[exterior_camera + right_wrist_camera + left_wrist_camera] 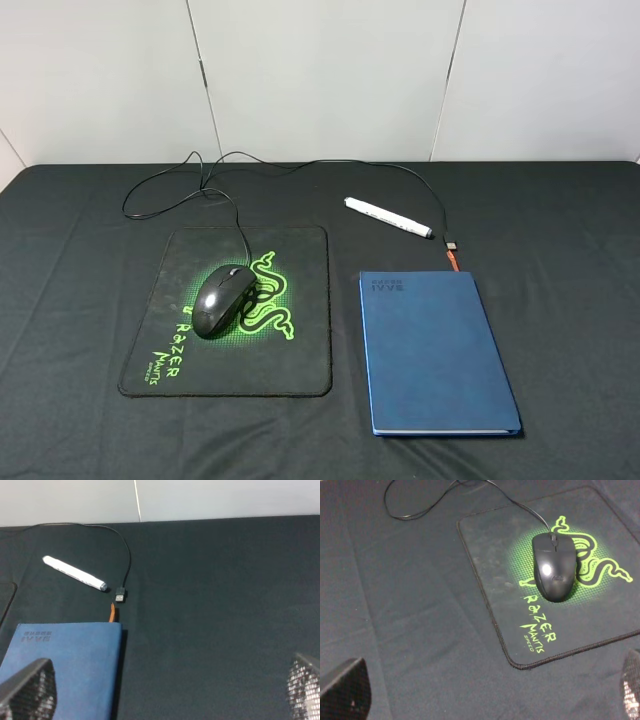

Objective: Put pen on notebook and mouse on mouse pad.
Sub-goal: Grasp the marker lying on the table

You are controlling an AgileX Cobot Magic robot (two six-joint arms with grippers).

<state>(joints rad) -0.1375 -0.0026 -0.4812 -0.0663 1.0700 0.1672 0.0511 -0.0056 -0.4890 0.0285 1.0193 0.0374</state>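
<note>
**Pen.** The pen [388, 216] lay flat on the surface [80, 300], just beyond the far edge of the notebook [435, 350] and apart from it. Its grey tip pointed right, toward the plug [451, 243].

**Notebook.** It lay closed at near right with nothing on its cover. The orange ribbon [453, 260] showed at its far short edge.

**Mouse.** The mouse [222, 300] sat on the mouse pad [300, 365] at near left, over the green logo. Its cable [300, 165] ran far and then right across the surface to the plug beside the pen tip.

**Fingers.** The left fingers [345, 690] were spread wide and held nothing, hovering by the pad's near-left corner. The right fingers [27, 690] were equally wide and empty, both of them short of the notebook.

**Assessment.** The mouse half of the task appeared to be met. The pen step appeared outstanding and not yet begun.

**Next move.** It would likely fall to the right arm. It would need to reach far and left to the pen, set the fingers across the barrel near mid-length, and stay clear of the plug and ribbon. It would then need to close, lift, and lay the pen on the cover.
</note>
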